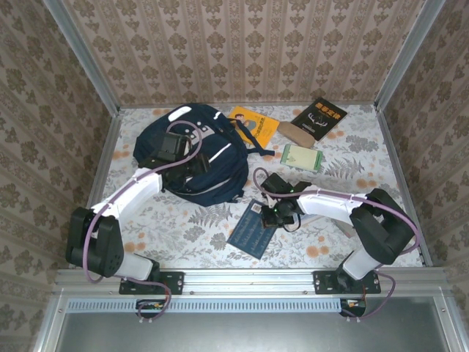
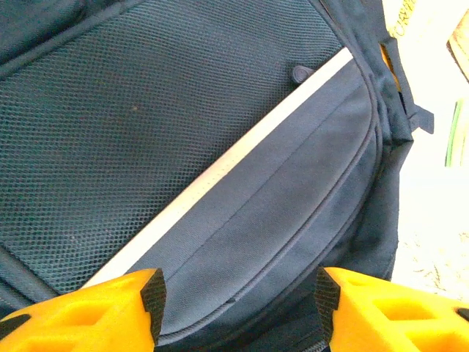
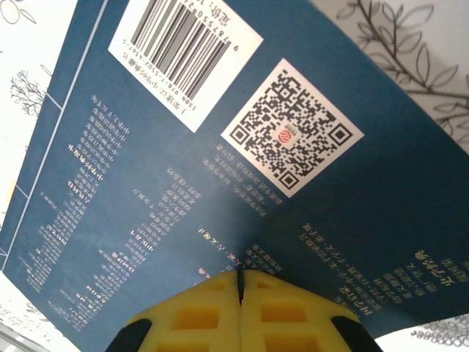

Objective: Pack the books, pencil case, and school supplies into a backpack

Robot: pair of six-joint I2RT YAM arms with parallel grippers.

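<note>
Backpack is lying on the back-left part of the table. The left gripper hangs right over its front pocket, fingers apart and holding nothing. The right gripper has its fingers pressed together against the navy book, which sits near the middle of the front edge. Can't tell if it's actually pinching the cover. The yellow book, black book, tan case and green box sit toward the back-right.
</note>
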